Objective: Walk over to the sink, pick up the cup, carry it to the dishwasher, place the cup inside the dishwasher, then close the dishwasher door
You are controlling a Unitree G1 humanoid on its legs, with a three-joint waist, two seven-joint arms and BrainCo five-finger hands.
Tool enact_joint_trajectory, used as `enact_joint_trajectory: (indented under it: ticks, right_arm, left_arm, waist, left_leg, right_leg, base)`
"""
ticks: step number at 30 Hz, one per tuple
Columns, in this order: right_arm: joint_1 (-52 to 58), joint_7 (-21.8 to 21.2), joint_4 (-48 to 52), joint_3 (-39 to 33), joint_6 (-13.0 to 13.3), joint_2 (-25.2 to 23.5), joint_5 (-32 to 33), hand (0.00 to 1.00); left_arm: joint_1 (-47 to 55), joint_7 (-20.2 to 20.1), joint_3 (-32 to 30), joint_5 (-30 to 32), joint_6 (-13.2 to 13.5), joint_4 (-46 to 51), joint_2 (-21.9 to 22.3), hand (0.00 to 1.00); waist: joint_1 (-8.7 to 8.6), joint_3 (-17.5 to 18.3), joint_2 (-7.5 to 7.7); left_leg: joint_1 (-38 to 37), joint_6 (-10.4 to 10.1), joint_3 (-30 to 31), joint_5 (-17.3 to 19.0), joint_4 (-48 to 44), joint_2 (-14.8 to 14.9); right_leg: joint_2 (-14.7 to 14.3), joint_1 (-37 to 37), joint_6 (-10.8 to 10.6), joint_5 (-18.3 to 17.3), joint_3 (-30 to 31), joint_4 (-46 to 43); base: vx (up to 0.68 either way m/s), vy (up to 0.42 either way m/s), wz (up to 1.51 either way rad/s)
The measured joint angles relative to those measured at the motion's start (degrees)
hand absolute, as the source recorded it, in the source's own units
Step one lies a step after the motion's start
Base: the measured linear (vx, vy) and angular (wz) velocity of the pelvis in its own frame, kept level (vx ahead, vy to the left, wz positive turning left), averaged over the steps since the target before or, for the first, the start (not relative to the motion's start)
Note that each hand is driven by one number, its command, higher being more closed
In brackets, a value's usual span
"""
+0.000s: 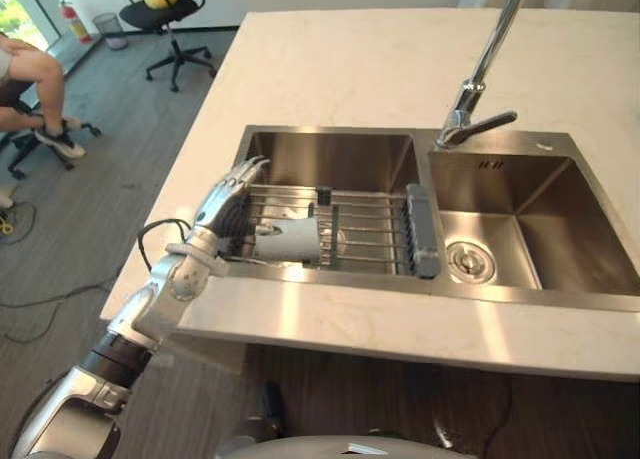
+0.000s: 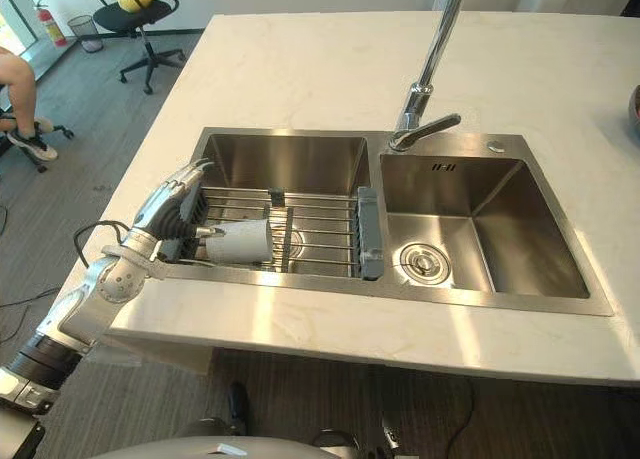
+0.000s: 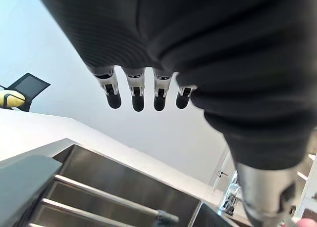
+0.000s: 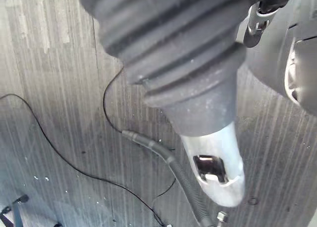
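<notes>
item: cup [image 1: 288, 239], pale grey. we log it lying on its side on the wire rack [image 1: 375, 229] that spans the left basin of the steel sink [image 1: 540, 194].

item: left hand [image 1: 225, 211]. released, its fingers [image 3: 134, 91] straight, reaching over the basin's left rim above the rack, just beside the cup. we cannot tell whether it touches the cup.

item: right hand [image 4: 213, 162]. hangs over dark floor. it is released.

item: faucet [image 1: 485, 64]. upright behind the divider, its lever pointing right.

item: drain [image 1: 468, 262]. in the right basin.

item: counter [image 1: 350, 69], pale stone, surrounds the sink.

item: office chair [image 1: 165, 24] and a seated person [image 1: 30, 79], well apart, far left.
</notes>
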State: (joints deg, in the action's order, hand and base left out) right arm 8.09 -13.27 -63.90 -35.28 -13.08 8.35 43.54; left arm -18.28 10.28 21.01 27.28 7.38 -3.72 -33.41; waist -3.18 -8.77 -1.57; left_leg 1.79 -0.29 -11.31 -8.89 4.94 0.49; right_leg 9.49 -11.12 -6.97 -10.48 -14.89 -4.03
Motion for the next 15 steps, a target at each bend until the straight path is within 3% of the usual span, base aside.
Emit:
enact_joint_trajectory:
  ticks: [6, 15]
  right_arm:
    - [-1.0, -0.6, -0.3, -4.4, -0.7, 0.1, -0.1, 0.0]
    - [-1.5, -1.7, -0.3, -3.1, 0.4, 0.3, -0.1, 0.0]
  left_arm:
    - [-0.1, 1.0, 2.9, 3.4, 0.0, -2.8, -2.7, 0.0]
    - [-0.7, 0.0, 6.4, 4.3, 0.4, -8.9, -3.6, 0.0]
  waist:
    - [-0.26, 0.0, 0.07]
    - [-1.46, -0.1, 0.0]
  left_leg:
    - [-1.1, -0.1, -0.2, 0.1, -0.2, 0.2]
    - [-1.0, -1.2, -1.4, 1.1, 0.1, 1.1]
  right_leg:
    - [-0.1, -0.4, 0.6, 0.7, 0.3, -0.4]
    - [-0.2, 0.4, 1.2, 0.3, 1.3, 0.8]
  base:
    - [0.08, -0.043, -0.07]
    - [-0.07, -0.008, -0.12]
